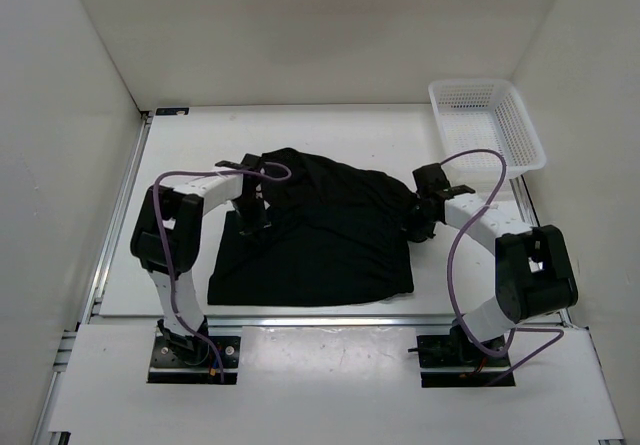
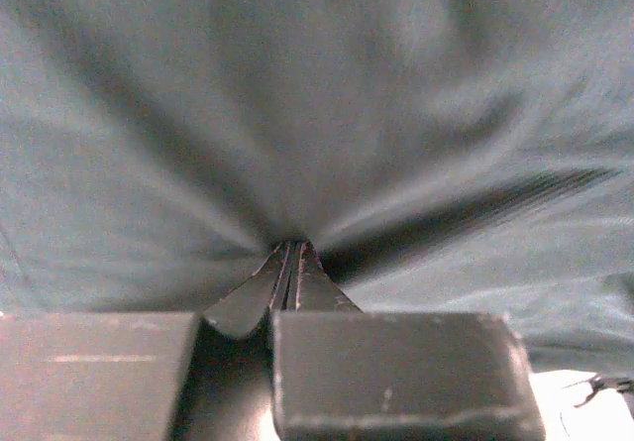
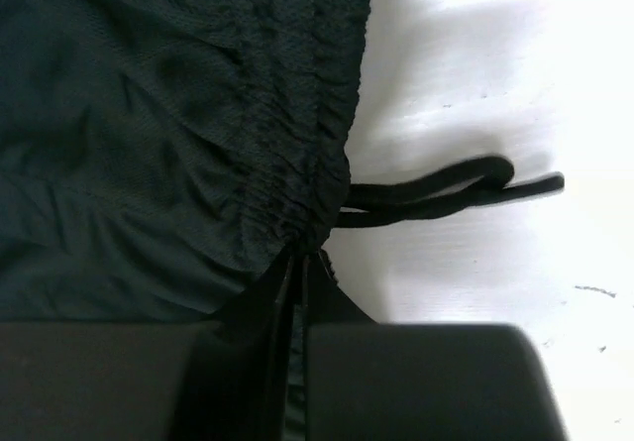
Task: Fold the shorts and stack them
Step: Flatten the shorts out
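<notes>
Shorts [image 1: 320, 250] lie spread on counter [image 1: 300, 130], just short of basket [image 1: 487, 125]. My left hand [image 1: 255, 217] pinches fabric on side far from basket. Right hand [image 1: 420, 227] pinches waistband by drawstring [image 3: 446, 191], on basket side. I judge fold is starting. Next: open both hands.

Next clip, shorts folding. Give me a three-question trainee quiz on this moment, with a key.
1. True or false: the shorts lie on the table, outside the basket.
2. Fill in: the left claw and right claw are both ___ on the shorts.
3. Which claw grips beside the drawstring? A left, B right.
Key: 1 true; 2 shut; 3 B.
</notes>
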Robot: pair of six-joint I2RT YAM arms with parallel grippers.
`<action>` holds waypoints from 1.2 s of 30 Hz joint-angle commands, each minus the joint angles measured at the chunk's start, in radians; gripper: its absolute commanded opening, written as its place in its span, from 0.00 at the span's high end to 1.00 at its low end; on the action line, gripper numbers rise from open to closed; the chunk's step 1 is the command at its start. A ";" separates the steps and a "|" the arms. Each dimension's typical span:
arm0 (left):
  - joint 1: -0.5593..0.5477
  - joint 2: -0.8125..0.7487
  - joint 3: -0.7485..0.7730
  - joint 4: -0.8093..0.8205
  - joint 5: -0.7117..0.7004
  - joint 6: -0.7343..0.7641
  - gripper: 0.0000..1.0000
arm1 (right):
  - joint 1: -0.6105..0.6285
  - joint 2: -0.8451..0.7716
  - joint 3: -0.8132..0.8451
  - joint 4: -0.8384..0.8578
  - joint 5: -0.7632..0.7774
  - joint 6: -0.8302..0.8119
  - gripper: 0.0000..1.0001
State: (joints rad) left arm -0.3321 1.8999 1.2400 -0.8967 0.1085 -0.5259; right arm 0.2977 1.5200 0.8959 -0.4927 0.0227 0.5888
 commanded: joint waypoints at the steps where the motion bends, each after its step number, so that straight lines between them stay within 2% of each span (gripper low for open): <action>1: -0.002 -0.116 -0.045 0.010 0.005 -0.008 0.90 | 0.001 -0.012 -0.025 0.020 -0.004 0.006 0.99; 5: -0.002 -0.171 0.024 -0.088 -0.018 -0.008 0.90 | 0.001 -0.079 -0.052 -0.003 0.045 0.006 0.99; 6: -0.002 -0.171 0.095 -0.108 -0.018 -0.008 0.86 | 0.001 -0.090 -0.052 -0.015 0.058 -0.012 0.99; 7: -0.002 -0.171 0.139 -0.126 -0.030 -0.008 0.79 | 0.001 -0.099 -0.043 -0.044 0.086 -0.021 0.99; 8: 0.007 -0.161 0.186 -0.145 -0.030 0.003 0.54 | 0.001 -0.113 -0.032 -0.061 0.100 -0.032 0.94; 9: 0.007 -0.129 0.235 -0.172 -0.030 0.003 0.39 | 0.001 -0.113 -0.005 -0.078 0.115 -0.052 0.82; 10: 0.007 -0.107 0.344 -0.186 -0.030 0.003 0.29 | 0.010 -0.127 0.011 -0.107 0.129 -0.061 0.50; 11: 0.007 -0.079 0.402 -0.200 -0.018 0.012 0.27 | 0.011 -0.141 0.041 -0.121 0.153 -0.061 0.40; 12: 0.007 -0.015 0.462 -0.212 -0.009 0.012 0.27 | 0.011 -0.141 0.057 -0.133 0.166 -0.072 0.34; 13: -0.005 0.022 0.586 -0.243 -0.009 0.012 0.33 | 0.011 -0.150 0.073 -0.153 0.178 -0.072 0.29; 15: -0.024 0.092 0.698 -0.266 -0.009 0.012 0.63 | 0.011 -0.150 0.115 -0.162 0.187 -0.072 0.28; 16: -0.033 0.167 0.798 -0.275 -0.009 0.012 0.90 | 0.011 -0.150 0.124 -0.171 0.197 -0.072 0.28; 21: -0.096 0.346 1.019 -0.289 0.052 0.012 0.90 | 0.011 -0.109 0.158 -0.172 0.187 -0.072 0.28; 23: -0.117 0.408 1.084 -0.280 0.053 0.003 0.76 | 0.011 -0.095 0.167 -0.172 0.178 -0.072 0.28; 26: -0.117 0.477 1.109 -0.280 0.062 -0.008 0.75 | 0.011 -0.084 0.167 -0.172 0.178 -0.072 0.28; 27: -0.117 0.491 1.109 -0.280 0.062 -0.008 0.66 | 0.011 -0.084 0.167 -0.172 0.178 -0.072 0.28; 30: -0.117 0.539 1.109 -0.280 0.046 -0.008 0.51 | 0.011 -0.084 0.176 -0.172 0.178 -0.072 0.28; 31: -0.117 0.550 1.109 -0.268 0.046 -0.008 0.37 | 0.011 -0.074 0.176 -0.172 0.178 -0.072 0.28; 32: -0.117 0.570 1.118 -0.254 0.059 -0.008 0.36 | 0.011 -0.073 0.187 -0.172 0.178 -0.072 0.28; 34: -0.117 0.579 1.128 -0.245 0.072 -0.008 0.36 | 0.011 -0.052 0.201 -0.172 0.178 -0.081 0.28; 35: -0.117 0.594 1.138 -0.245 0.085 -0.008 0.46 | 0.011 -0.052 0.218 -0.172 0.166 -0.081 0.28; 36: -0.117 0.594 1.156 -0.245 0.085 -0.008 0.65 | 0.011 -0.038 0.227 -0.172 0.166 -0.081 0.28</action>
State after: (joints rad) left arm -0.4545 2.5175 2.3253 -1.1675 0.1631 -0.5426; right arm 0.3035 1.4624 1.0599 -0.6590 0.1844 0.5320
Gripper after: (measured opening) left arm 0.427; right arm 0.724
